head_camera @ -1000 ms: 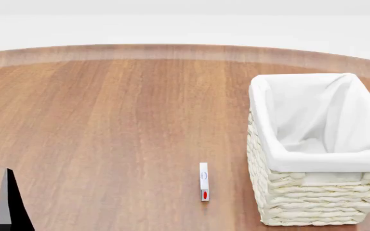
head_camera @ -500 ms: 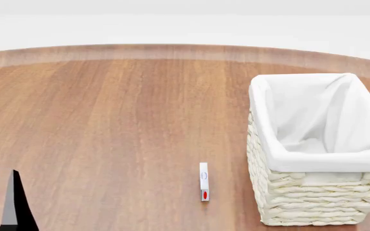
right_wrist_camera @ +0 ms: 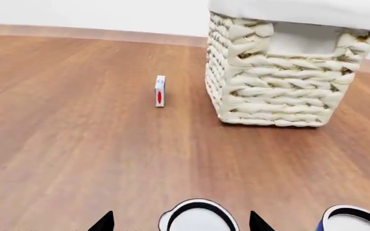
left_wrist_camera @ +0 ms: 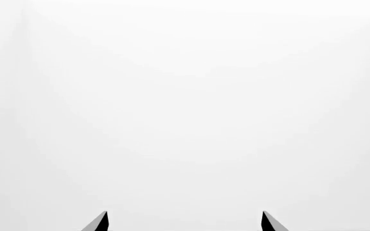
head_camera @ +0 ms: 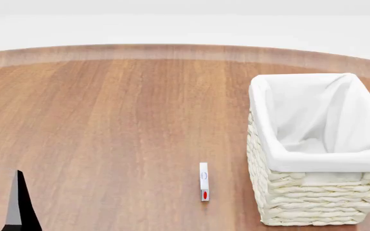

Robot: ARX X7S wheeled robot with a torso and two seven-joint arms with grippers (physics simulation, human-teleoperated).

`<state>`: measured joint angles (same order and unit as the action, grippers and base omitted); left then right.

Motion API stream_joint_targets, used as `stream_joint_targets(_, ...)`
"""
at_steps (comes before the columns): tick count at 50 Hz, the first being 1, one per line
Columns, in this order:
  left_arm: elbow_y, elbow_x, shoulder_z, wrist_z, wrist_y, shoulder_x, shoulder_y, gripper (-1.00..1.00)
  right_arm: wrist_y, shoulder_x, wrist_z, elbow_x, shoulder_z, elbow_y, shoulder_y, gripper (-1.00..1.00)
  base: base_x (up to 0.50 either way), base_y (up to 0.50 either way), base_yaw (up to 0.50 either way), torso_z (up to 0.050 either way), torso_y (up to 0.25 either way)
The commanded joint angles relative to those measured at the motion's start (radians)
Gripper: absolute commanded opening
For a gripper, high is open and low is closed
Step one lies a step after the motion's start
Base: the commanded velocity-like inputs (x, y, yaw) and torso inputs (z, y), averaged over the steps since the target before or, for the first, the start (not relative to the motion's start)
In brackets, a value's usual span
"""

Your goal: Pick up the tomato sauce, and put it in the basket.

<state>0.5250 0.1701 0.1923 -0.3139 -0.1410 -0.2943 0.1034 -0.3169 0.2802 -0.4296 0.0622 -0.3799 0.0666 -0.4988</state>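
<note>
The cream wicker basket (head_camera: 313,202) with a white cloth lining stands at the right of the wooden table; it also shows in the right wrist view (right_wrist_camera: 281,77). My right gripper (right_wrist_camera: 180,224) is open. Its fingertips (right_wrist_camera: 104,223) stand either side of a round silver-white can top (right_wrist_camera: 198,219) with a dark rim. The can's label is hidden, so I cannot tell whether it is the tomato sauce. No can shows in the head view. My left gripper (left_wrist_camera: 185,223) is open and empty, facing blank white. One of its fingers (head_camera: 19,207) shows at the lower left.
A small white box with a red mark (head_camera: 204,182) stands left of the basket, also in the right wrist view (right_wrist_camera: 160,90). A second can top with a blue edge (right_wrist_camera: 355,220) sits beside the first. The table's far edge (head_camera: 185,50) curves across the back.
In the head view the left finger has shifted slightly right and lower. The basket and the small box have not moved.
</note>
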Motion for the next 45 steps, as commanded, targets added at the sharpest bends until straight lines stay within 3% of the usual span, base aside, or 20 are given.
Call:
stream_joint_targets(1, -0.005, -0.012, 0.017, -0.003, 0.001, 0.001, -0.004, 1.0, -0.02, 0.006, -0.012, 0.014, 0.003, -0.023, -0.001, 1.0, 0.0, 0.0, 0.0, 0.0, 0.0)
stream_joint_targets(40, -0.01, -0.043, 0.043, -0.025, 0.014, -0.007, -0.012, 1.0, -0.093, -0.005, 0.009, 0.05, -0.015, -0.196, 0.072, 1.0, 0.0, 0.0, 0.0, 0.0, 0.0)
stream_joint_targets(41, -0.01, -0.043, 0.043, -0.026, 0.014, -0.008, -0.012, 1.0, -0.092, -0.004, 0.008, 0.05, -0.016, -0.193, 0.072, -1.0, 0.0, 0.0, 0.0, 0.0, 0.0)
stream_joint_targets(45, -0.005, -0.042, 0.044, -0.028, 0.019, -0.009, -0.014, 1.0, -0.09, -0.002, 0.004, 0.048, -0.016, -0.185, 0.069, -1.0, 0.0, 0.0, 0.0, 0.0, 0.0)
